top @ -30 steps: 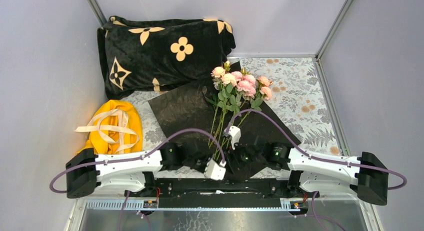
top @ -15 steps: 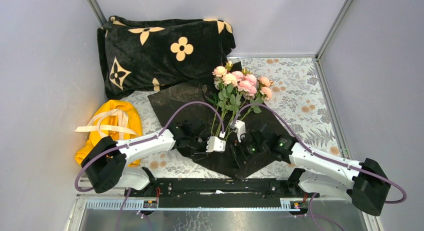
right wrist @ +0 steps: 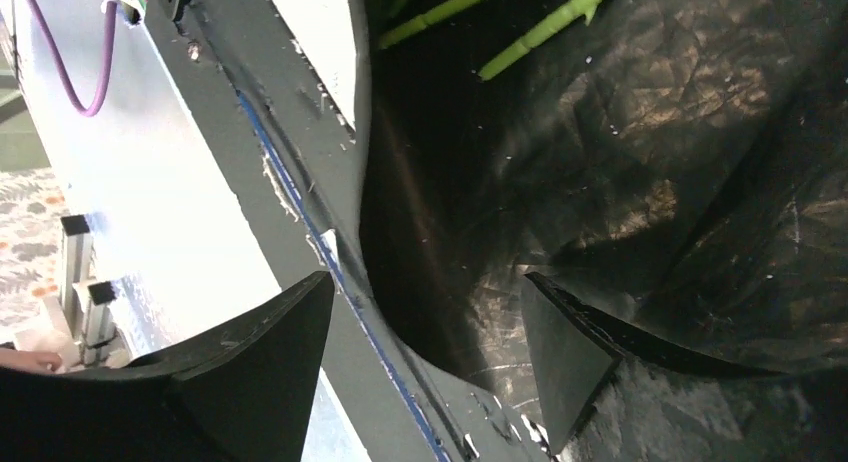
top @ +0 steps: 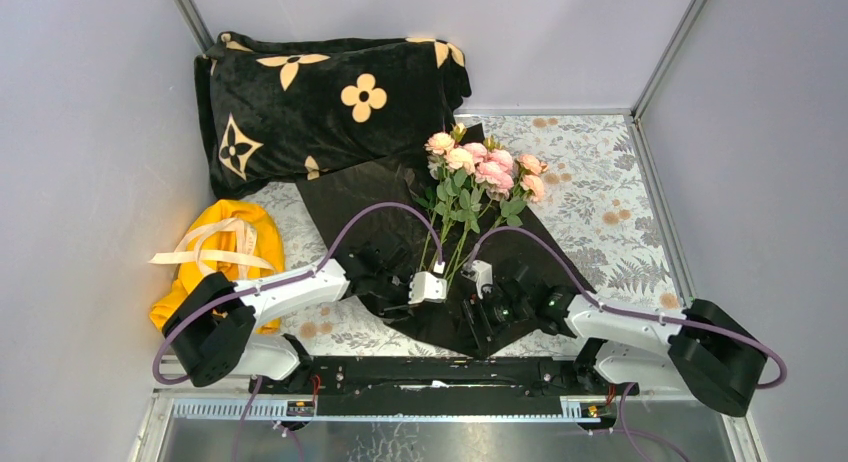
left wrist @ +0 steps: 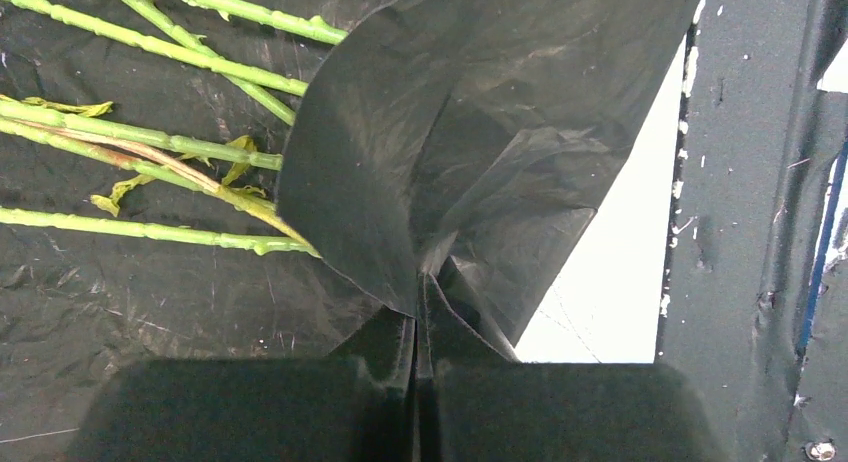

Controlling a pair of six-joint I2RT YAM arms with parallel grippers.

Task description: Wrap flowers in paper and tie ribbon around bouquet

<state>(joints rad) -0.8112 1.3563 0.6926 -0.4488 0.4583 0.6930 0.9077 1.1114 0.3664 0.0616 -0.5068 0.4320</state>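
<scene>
Seen from above, the paper (top: 360,207) lies spread as a black diamond across the middle of the worktop (top: 610,197). Its far corner is near the blanket (top: 330,97) heaped at the upper left of the frame. The flowers (top: 485,167) lie on the paper, pink heads toward the upper centre and the stems (top: 442,247) running down toward the lower centre, where both arms meet. The left pincer (left wrist: 415,342) is clamped on the paper: in its wrist view the two fingers sit pressed together at the bottom centre with a fold of the sheet pinched between them. That fold rises as a curved flap and hides the ends of the green stems coming in from the left of the frame. The right pincer (right wrist: 428,292) has its fingers wide apart and grips nothing. In its wrist view one finger hangs over the grey frame at the lower left, the other over the crinkled paper at the lower right, and the sheet's curled edge passes between them. Two stem ends show at the top of that view. The ribbon (top: 215,247) lies in loose loops on the yellow cloth (top: 265,232) at the left side of the worktop, well apart from the paper and from both pincers.
</scene>
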